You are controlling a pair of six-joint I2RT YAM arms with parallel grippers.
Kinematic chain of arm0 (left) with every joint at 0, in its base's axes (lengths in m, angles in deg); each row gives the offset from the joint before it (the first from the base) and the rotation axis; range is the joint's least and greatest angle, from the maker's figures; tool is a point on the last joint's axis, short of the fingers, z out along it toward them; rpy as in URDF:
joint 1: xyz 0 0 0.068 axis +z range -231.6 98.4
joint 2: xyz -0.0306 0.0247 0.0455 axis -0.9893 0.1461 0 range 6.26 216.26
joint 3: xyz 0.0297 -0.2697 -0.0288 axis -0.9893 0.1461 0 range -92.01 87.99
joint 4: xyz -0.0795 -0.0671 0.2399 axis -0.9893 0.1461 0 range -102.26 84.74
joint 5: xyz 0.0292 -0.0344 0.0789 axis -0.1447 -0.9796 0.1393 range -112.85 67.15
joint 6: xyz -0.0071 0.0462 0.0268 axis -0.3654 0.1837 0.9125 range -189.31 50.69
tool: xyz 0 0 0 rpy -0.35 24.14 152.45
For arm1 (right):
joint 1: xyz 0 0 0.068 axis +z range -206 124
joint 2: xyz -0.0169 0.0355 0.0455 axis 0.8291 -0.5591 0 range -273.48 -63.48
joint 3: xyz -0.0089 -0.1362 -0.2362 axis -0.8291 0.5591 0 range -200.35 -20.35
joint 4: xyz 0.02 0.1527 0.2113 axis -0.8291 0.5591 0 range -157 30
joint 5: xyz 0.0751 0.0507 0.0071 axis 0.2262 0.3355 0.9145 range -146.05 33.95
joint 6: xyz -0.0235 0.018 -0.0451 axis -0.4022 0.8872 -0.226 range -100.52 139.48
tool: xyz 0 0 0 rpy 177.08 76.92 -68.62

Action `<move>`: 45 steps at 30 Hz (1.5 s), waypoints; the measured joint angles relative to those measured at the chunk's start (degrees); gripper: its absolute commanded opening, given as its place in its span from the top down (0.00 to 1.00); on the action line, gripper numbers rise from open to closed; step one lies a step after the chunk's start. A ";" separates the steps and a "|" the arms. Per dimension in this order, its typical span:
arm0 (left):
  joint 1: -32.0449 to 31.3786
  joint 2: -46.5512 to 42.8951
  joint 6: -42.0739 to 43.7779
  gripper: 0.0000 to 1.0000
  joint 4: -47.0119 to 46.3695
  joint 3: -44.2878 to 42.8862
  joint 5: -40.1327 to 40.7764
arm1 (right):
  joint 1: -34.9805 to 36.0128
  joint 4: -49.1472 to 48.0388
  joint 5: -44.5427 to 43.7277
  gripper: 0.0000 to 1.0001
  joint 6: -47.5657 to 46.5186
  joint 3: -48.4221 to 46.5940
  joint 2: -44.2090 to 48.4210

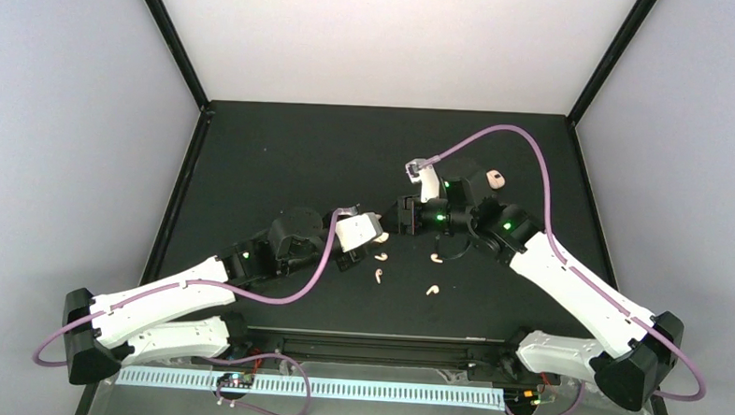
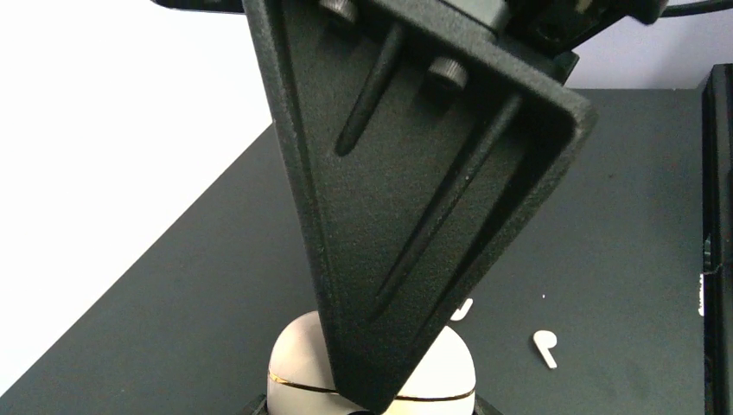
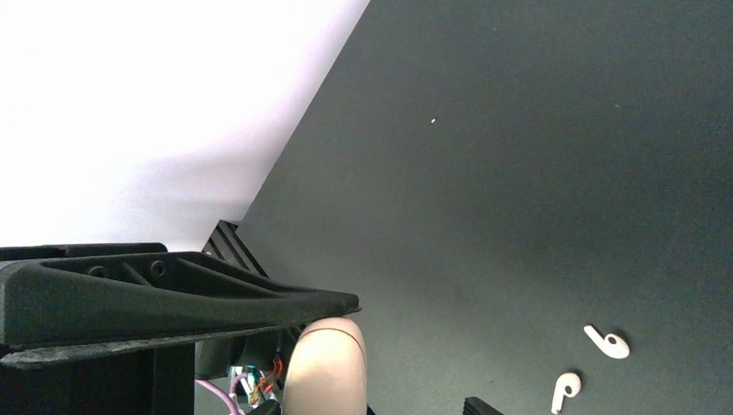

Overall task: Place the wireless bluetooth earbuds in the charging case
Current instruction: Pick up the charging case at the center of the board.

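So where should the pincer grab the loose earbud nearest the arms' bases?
Probably from straight above, across the bulbous head of that earbud, its thickest part: it lies flat on the table with bare surface all around it.

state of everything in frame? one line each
left gripper: shut on charging case
charging case: held, lid looks closed
right gripper: beside the case, jaws unclear
earbuds: four, loose on table, none inserted
pink object: loose, far right
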 measured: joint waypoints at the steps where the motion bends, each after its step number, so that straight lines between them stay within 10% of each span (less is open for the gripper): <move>1: 0.00 0.00 -0.02 0.98 0.00 0.00 0.00 | 0.04 -0.13 0.15 0.51 0.07 0.00 -0.13; 17: -0.09 0.00 -0.07 0.92 -0.02 0.00 0.72 | 1.27 -2.89 2.69 0.78 1.88 0.00 -1.62; 32: -0.31 -0.63 -0.96 0.02 -0.26 0.07 1.44 | 1.46 -2.64 2.34 0.99 1.40 -0.02 -0.94; 45: -0.28 -10.12 -4.57 0.01 3.06 0.07 -17.38 | 1.46 6.51 4.28 0.99 -12.33 -4.22 9.29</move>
